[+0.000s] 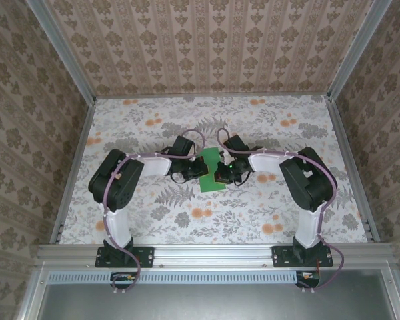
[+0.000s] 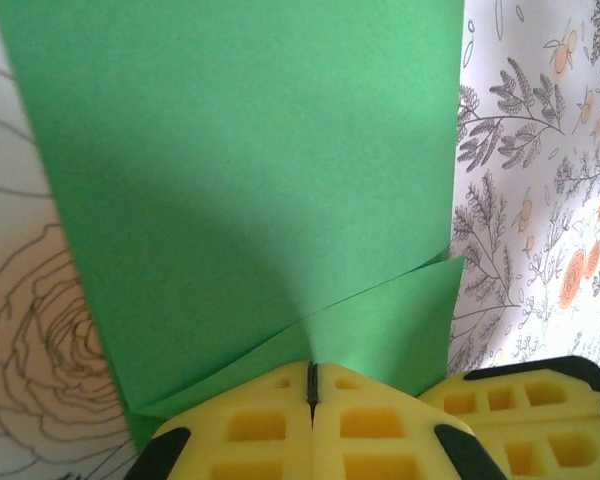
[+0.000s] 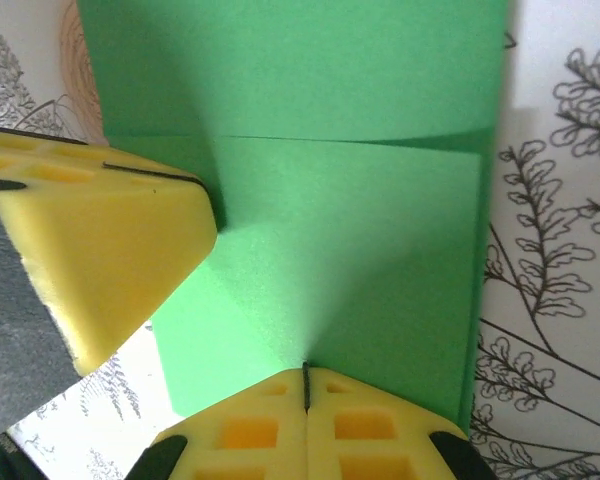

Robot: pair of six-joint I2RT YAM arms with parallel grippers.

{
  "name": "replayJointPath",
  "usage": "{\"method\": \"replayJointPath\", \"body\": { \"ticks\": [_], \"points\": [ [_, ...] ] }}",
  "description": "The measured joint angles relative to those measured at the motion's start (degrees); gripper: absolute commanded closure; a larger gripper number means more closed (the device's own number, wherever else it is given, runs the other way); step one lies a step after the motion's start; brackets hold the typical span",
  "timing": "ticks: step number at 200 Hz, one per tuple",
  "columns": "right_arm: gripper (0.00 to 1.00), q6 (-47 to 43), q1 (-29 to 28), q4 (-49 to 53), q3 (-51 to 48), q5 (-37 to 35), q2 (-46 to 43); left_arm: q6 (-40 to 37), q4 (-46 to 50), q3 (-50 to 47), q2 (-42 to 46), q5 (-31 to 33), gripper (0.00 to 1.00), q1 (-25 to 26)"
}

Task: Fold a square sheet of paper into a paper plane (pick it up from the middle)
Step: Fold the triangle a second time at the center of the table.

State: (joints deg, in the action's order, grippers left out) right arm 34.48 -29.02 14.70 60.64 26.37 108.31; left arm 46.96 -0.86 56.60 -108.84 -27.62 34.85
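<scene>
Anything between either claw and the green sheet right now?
Nothing visible. The left claw and the right claw are both shut, tips directly against the square sheet of paper, which lies partly folded on the table. Whether they pinch it or just press it is unclear.

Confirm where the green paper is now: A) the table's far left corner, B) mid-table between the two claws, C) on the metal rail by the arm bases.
B: the green paper lies in the middle of the table, with the left claw and right claw at it from either side.
</scene>
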Motion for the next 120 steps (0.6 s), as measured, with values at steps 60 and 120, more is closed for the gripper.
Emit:
{"method": "replayJointPath", "body": {
  "ticks": [60, 120],
  "points": [
    [1.0, -1.7, 3.3, 0.2, -11.6, 1.1, -9.6, -0.1, -0.5, -1.0, 0.6, -0.6, 1.0, -0.1],
    [0.7, -3.6, 4.8, 3.6, -7.1, 1.3, -13.2, -0.7, 1.2, -1.0, 2.2, -1.5, 0.72, -2.0]
  ]
}}
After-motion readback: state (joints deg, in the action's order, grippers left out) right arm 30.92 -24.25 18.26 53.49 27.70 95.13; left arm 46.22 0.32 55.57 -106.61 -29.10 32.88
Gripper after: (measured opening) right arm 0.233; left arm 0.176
